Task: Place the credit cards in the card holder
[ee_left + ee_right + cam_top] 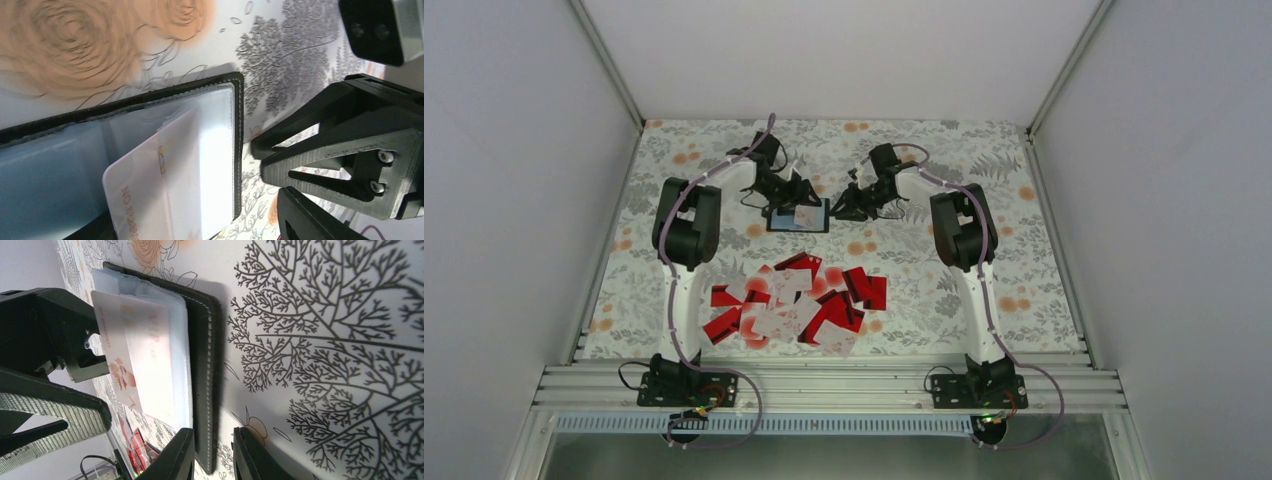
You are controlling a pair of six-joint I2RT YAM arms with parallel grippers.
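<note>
One pale card [170, 185] sits partly sleeved in the card holder [239, 125], which lies open at the table's [984, 290] far middle. Just by its edge is the right gripper [212, 460]; the left gripper [802, 197] has its jaws apart beside the card. Most credit cards [794, 300] lie heaped nearer, unfiled.

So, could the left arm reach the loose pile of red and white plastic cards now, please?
Probably yes: the card pile lies uncovered beside that arm, the left gripper looks open, and the right gripper is off beside the black folding card holder.
</note>
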